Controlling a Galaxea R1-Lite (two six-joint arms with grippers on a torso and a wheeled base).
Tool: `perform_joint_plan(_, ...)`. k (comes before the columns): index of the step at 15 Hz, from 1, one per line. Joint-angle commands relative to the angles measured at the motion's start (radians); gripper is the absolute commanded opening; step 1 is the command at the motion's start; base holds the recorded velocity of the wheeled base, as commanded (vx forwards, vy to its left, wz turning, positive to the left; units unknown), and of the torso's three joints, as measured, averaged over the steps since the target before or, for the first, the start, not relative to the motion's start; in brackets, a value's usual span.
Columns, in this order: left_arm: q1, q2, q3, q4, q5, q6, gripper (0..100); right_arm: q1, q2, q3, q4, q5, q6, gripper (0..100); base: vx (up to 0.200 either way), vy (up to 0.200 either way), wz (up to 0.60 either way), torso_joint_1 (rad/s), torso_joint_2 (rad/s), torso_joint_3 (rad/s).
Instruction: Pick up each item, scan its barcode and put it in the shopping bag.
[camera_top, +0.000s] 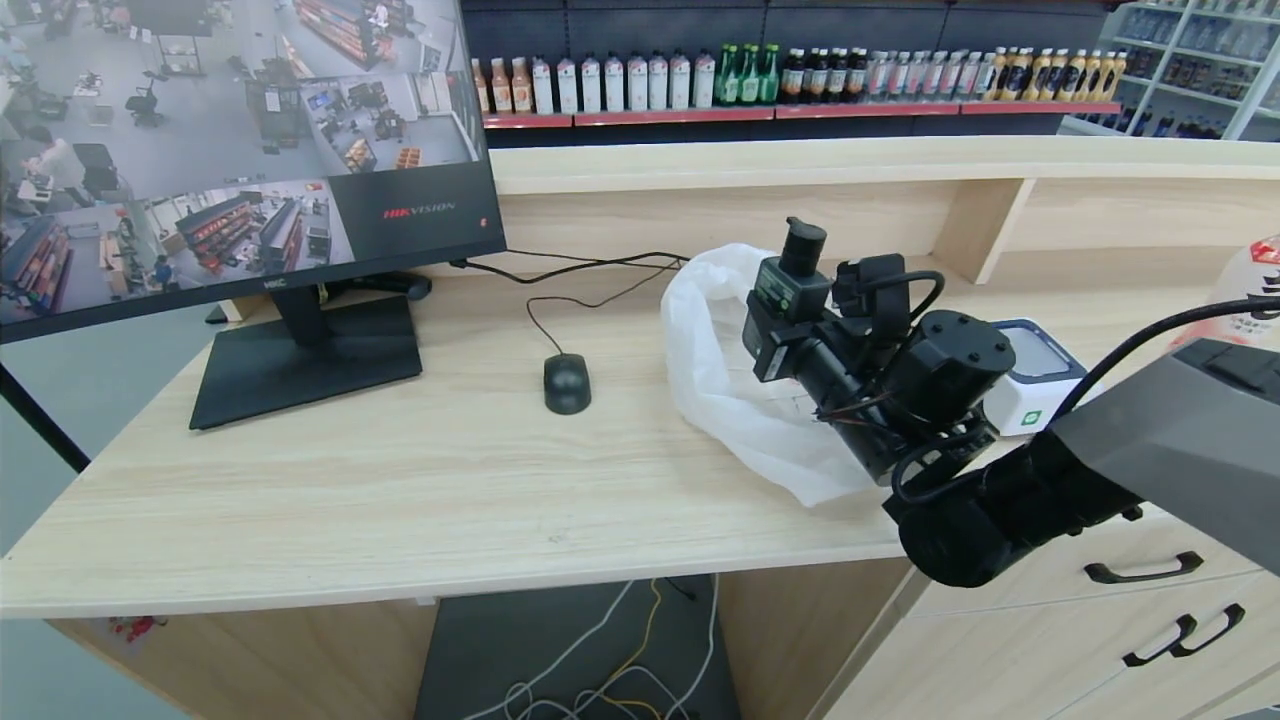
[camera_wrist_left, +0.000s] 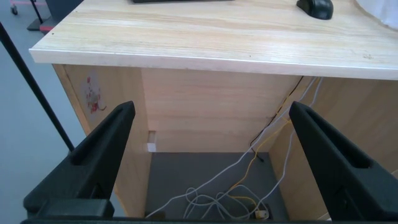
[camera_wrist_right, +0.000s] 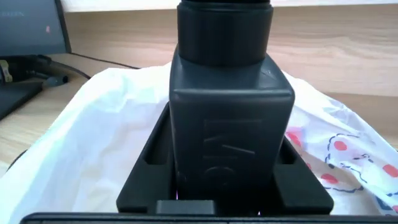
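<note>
Desk (camera_top: 400, 480): broad bare wood from the mouse (camera_top: 567, 383) forward to the front edge, with a raised ledge along the back. Left gripper (camera_wrist_left: 212, 112) is out past the front edge, fingers spread wide, nothing between them.

Right gripper (camera_top: 800, 330) clamps a dark bottle (camera_top: 790, 285) over the bag's (camera_top: 720, 390) open mouth. Bottle's long axis is near upright, cap up, leaning slightly toward the ledge.

Count: one bottle, one bag, one scanner (camera_top: 1035, 385) just right of the bag, one mouse, one monitor (camera_top: 230, 140) far left.
</note>
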Motion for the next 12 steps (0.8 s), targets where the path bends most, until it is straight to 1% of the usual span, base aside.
perform_joint_plan(1, 0.000, 0.000, 0.000, 0.000, 0.000, -0.001, 100, -0.004, 0.037, 0.002, -0.025, -0.001, 0.000, 0, 0.000, 0.000, 0.00, 0.000, 0.00, 0.000)
perform_joint_plan(3, 0.000, 0.000, 0.000, 0.000, 0.000, 0.001, 100, -0.004, 0.047, 0.015, -0.047, -0.001, 0.000, 0, 0.000, 0.000, 0.00, 0.000, 0.00, 0.000)
perform_joint_plan(12, 0.000, 0.000, 0.000, 0.000, 0.000, 0.001, 100, -0.003, 0.074, 0.024, -0.052, -0.001, 0.013, 0, 0.000, 0.000, 0.00, 0.000, 0.00, 0.000)
